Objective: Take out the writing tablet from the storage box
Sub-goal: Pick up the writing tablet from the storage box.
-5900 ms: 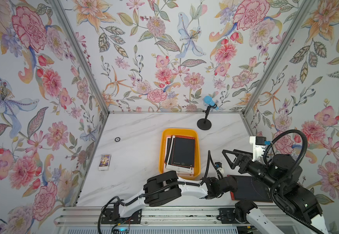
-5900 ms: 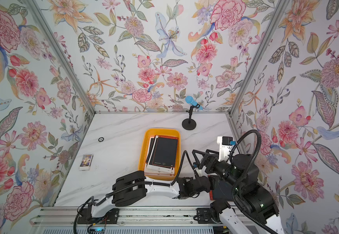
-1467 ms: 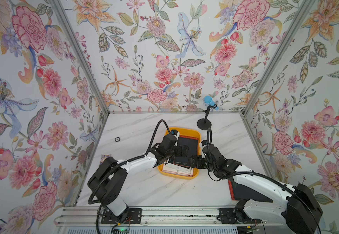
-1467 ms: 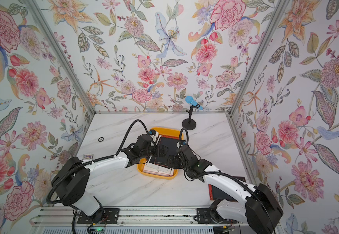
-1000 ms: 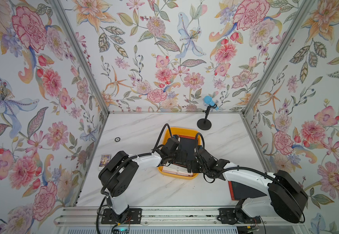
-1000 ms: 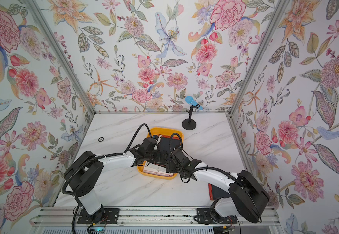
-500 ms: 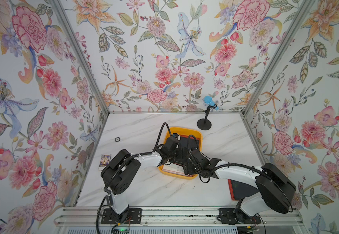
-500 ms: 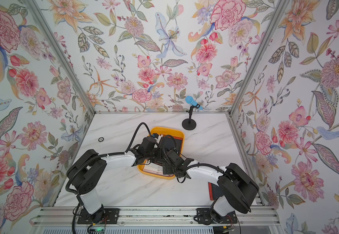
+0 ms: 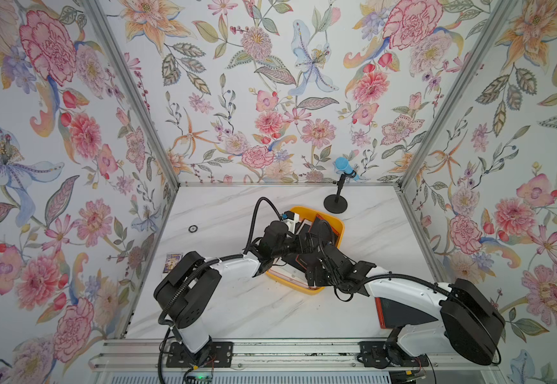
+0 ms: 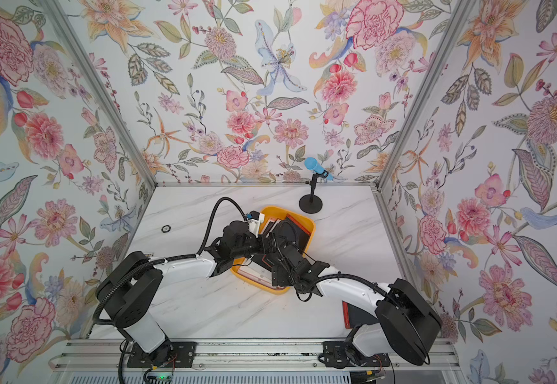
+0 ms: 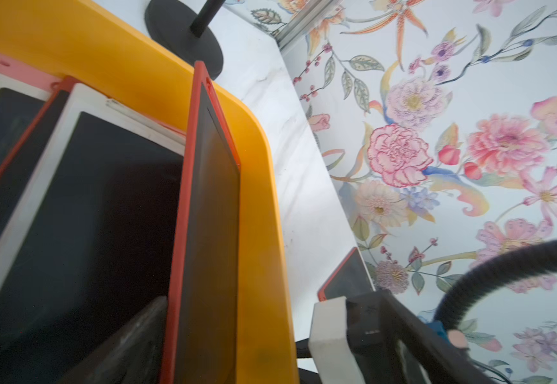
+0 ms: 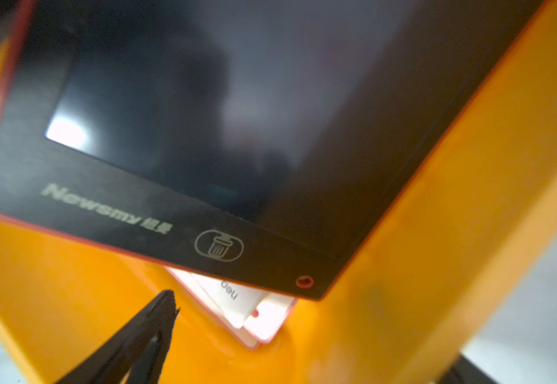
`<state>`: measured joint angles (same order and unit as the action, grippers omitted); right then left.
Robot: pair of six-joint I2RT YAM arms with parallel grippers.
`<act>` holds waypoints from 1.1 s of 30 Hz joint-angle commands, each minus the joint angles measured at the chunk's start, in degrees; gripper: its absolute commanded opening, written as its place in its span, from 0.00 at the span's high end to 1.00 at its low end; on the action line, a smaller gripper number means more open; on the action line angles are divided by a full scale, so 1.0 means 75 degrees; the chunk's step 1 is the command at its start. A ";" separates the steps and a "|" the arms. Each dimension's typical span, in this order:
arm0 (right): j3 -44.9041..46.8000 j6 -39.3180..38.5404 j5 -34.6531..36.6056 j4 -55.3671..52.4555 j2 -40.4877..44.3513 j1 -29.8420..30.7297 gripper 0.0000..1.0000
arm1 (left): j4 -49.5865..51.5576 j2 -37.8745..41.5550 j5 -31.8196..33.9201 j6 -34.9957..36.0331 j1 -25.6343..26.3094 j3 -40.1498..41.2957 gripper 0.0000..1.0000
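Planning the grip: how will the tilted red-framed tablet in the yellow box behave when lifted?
Probably stiff: the red-framed tablet stands tilted on edge without sagging. Likely slippery: its glossy face mirrors light. It may fall flat if released, being only propped against the storage box wall.

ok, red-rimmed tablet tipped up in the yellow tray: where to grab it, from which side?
Its near short edge, the logo strip, from the robot's side. The tablet leans on one long edge against the tray wall, and that strip hangs clear of the white tablets beneath, so there looks to be room underneath.
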<state>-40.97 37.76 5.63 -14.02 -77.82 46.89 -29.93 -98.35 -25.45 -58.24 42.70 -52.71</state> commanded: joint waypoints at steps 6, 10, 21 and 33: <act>0.0383 -0.0205 -0.0135 0.0781 0.0869 -0.0421 0.06 | -0.0614 -0.0240 -0.0919 -0.0500 0.0132 0.0279 0.01; 0.0556 -0.0161 -0.0161 0.0780 0.1129 -0.0540 0.06 | 0.0015 -0.0276 -0.0640 -0.0110 0.0131 0.0087 0.01; 0.0868 0.0080 -0.0061 0.0780 0.1206 -0.0712 0.07 | 0.1752 -0.0154 0.0703 0.1130 0.0123 -0.0100 0.20; 0.0718 0.0154 0.0134 0.0710 0.0843 -0.0908 0.10 | 0.1554 -0.0199 0.0843 0.1135 0.0005 0.0067 0.66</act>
<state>-35.03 37.85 5.23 -9.10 -70.43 40.51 -17.80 -99.81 -19.59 -50.54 43.07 -51.90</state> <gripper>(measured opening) 0.907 0.365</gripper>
